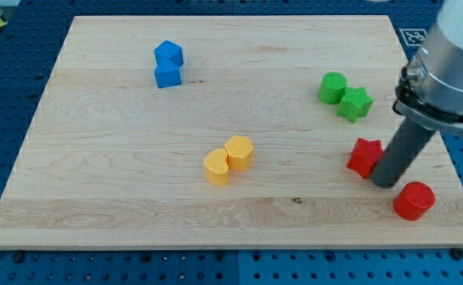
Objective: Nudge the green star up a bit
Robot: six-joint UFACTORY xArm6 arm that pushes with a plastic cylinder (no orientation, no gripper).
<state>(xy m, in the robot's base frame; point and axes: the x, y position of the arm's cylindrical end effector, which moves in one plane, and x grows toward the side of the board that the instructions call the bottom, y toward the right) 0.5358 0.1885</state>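
The green star (355, 104) lies at the view's right on the wooden board (120, 158), touching a green cylinder (332, 87) at its upper left. My tip (385, 184) rests on the board below the green star, right beside the red star (365, 157) on that block's right. The rod rises from the tip toward the view's upper right.
A red cylinder (414, 200) lies just right of and below my tip. Two yellow blocks (238, 152) (216, 168) touch near the board's middle. Two blue blocks (168, 54) (168, 74) touch at the upper left. The board's right edge (445, 142) is close.
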